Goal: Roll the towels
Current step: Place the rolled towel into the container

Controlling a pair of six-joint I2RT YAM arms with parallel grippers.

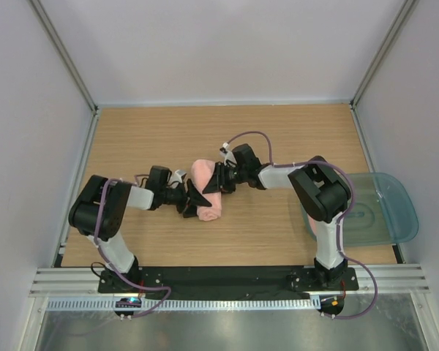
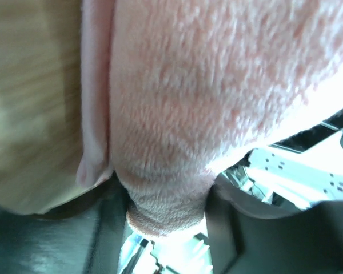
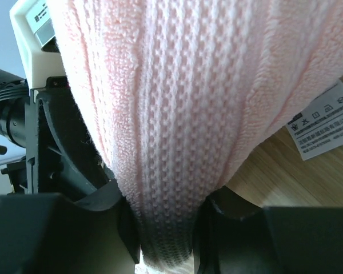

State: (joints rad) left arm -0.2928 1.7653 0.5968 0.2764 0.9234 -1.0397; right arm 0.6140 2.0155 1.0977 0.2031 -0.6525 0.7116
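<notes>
Pinching the towel (image 1: 207, 193) in the middle of the frame, the right gripper squeezes it while the left gripper (image 1: 193, 199) opens. The left should let go so the right can carry the roll.

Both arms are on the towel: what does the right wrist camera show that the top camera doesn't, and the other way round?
Right wrist only: the ribbed woven band of the pink towel pinched in the right end effector, and a white care label with printed text. Top only: the whole layout, with the towel as a short roll mid-table and the teal plastic tray at the right edge, partly behind the right arm. Both: the towel, the wooden table, and the left end effector at the towel's other side.
</notes>
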